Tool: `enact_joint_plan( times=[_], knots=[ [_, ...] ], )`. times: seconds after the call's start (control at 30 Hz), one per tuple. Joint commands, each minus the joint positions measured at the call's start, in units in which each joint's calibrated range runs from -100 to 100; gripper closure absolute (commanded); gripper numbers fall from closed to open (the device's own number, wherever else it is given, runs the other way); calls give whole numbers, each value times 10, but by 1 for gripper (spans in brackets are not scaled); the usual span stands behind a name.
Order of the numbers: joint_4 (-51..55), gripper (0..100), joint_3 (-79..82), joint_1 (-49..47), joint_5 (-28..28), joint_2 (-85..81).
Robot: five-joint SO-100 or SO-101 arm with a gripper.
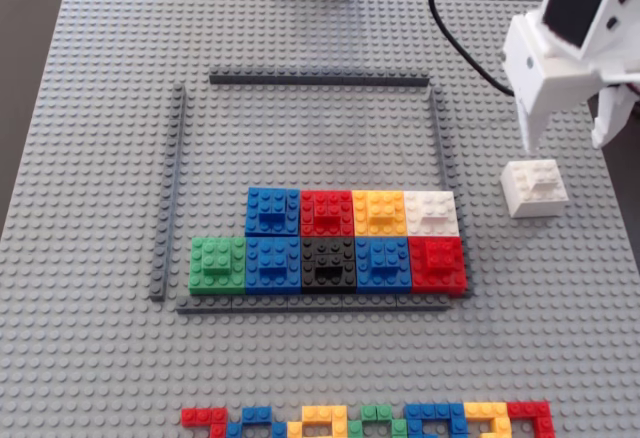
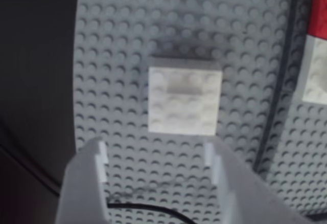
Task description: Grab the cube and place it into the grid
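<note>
Right of the grid (image 1: 440, 148), the pincer (image 1: 565, 143) hangs with fingers apart above the cube (image 1: 534, 187); coming down crooked could knock it away.

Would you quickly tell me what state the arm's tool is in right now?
Tool: open and empty, fingers spread just short of the white cube, which sits free on the grey baseplate.

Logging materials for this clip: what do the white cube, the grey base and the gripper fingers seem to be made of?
The cube looks like moulded hard plastic, smooth with a slight sheen and crisp studs. The grey baseplate looks like the same studded plastic, duller. The fingers appear to be matte white plastic, possibly 3D-printed; the blur leaves that open.
</note>
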Motion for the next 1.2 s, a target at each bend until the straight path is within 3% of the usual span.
enact_joint_plan(
  times=[0.0,0.83,1.17],
  knots=[
    [-7,75,-39,7,1,-4],
    [-30,76,-42,13,-1,25],
    [-32,80,-36,10,1,29]
  ],
)
